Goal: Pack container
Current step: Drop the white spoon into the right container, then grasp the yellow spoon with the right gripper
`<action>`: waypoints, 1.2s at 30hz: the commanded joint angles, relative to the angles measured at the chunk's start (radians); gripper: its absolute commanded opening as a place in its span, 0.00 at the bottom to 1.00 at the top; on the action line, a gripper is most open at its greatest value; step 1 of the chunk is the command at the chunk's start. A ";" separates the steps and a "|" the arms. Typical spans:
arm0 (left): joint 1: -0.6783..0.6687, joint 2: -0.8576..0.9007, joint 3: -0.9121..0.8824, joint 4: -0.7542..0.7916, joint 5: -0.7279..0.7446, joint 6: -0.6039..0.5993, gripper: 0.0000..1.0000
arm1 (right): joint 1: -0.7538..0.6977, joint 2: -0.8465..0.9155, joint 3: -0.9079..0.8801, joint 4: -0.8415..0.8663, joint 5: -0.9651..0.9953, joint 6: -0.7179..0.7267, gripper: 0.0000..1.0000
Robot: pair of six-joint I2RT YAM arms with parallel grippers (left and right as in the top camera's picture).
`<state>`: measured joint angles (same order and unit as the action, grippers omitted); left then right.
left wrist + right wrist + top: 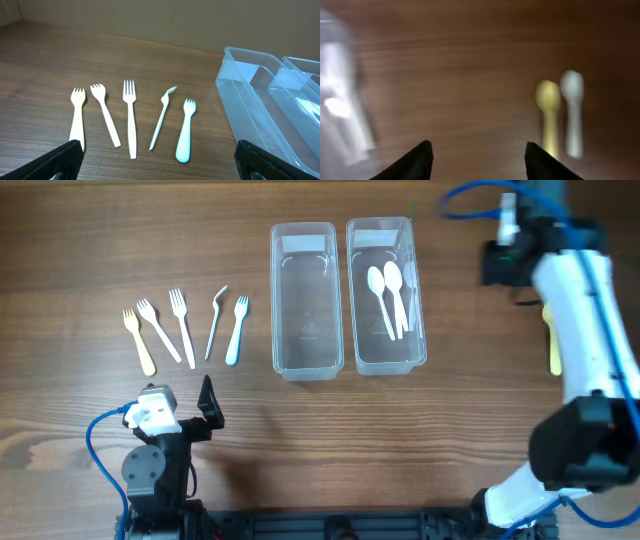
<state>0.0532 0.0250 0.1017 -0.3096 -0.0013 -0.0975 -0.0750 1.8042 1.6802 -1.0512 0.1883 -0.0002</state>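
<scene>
**Overhead: forks loose, spoons partly packed**

Overhead, five forks [184,330] lie on the table left of an empty container [303,310]; the neighbouring container [375,345] holds white spoons [393,277].

Left wrist: the left gripper [160,167] gapes wide, facing the forks. They look like light, stiff, slippery plastic, probably best pinched mid-handle.

Right wrist, blurred: the right gripper [479,157] is spread and empty near a yellow spoon [549,100] and a pale spoon [572,87].

Five forks [185,328] lie in a row on my left, tines away from me. The clear left tub [303,240] stands empty. Just beside it, the right tub [380,228] holds white spoons [390,295]. A yellow spoon [549,117] and a pale spoon [573,112] lie side by side, far right.
</scene>
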 commanded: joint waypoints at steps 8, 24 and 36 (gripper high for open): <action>-0.006 -0.009 -0.006 0.003 0.012 0.019 1.00 | -0.325 0.097 0.007 0.008 -0.115 -0.184 0.58; -0.006 -0.009 -0.006 0.003 0.012 0.019 1.00 | -0.366 0.378 0.006 0.097 -0.116 -0.236 0.47; -0.006 -0.009 -0.006 0.003 0.012 0.019 1.00 | -0.366 0.431 -0.135 0.224 -0.119 -0.236 0.40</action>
<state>0.0532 0.0250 0.1017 -0.3096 -0.0010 -0.0971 -0.4442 2.2055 1.6207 -0.8539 0.0784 -0.2333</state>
